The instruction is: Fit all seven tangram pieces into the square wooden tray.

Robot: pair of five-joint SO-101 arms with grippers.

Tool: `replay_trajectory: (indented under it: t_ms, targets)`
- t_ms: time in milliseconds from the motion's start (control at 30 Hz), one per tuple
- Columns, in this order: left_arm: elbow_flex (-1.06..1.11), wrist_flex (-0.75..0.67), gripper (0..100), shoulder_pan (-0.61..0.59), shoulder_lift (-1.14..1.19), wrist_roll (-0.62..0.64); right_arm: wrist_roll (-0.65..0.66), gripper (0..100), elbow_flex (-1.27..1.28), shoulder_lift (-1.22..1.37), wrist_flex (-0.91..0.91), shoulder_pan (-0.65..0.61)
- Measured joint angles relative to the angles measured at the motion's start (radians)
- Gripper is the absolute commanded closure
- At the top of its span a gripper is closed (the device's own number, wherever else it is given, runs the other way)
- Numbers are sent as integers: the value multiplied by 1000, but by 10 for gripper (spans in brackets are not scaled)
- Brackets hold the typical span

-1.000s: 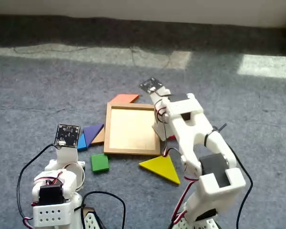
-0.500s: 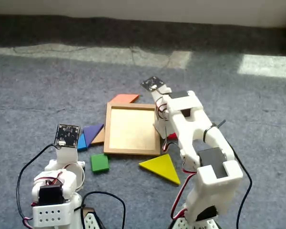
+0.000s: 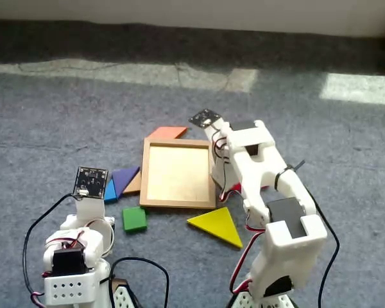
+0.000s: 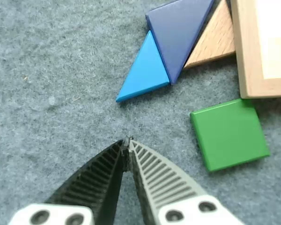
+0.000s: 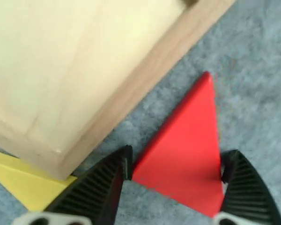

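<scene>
The square wooden tray (image 3: 178, 173) lies on the grey carpet with nothing in it. My right gripper (image 5: 177, 157) is open and low over the carpet beside the tray's rim (image 5: 145, 79), one finger on each side of a red triangle (image 5: 182, 145). In the high view the right arm (image 3: 256, 160) hides most of that red triangle (image 3: 233, 188). My left gripper (image 4: 126, 143) is shut and holds nothing, just short of the blue triangle (image 4: 145, 70) and the green square (image 4: 229, 133).
A purple triangle (image 4: 180, 28) and a plain wooden piece (image 4: 215, 42) lie against the tray's left side. An orange piece (image 3: 168, 133) sits at the tray's far edge. The yellow triangle (image 3: 218, 224) lies at its near right corner.
The right arm has shifted a little along the tray's right edge, and more of the red triangle shows beside it. The left arm has not moved.
</scene>
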Motion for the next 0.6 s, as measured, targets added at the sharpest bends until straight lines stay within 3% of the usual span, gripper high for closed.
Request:
replay_trajectory:
  t_ms: [333, 467, 600]
  targets:
    - [0, 0, 993, 0, 0, 0, 44, 695, -6, 0, 48, 0]
    - [0, 0, 993, 0, 0, 0, 54, 626, -21, 2, 100, 0]
    - [0, 0, 993, 0, 0, 0, 54, 618, -23, 3, 138, 2]
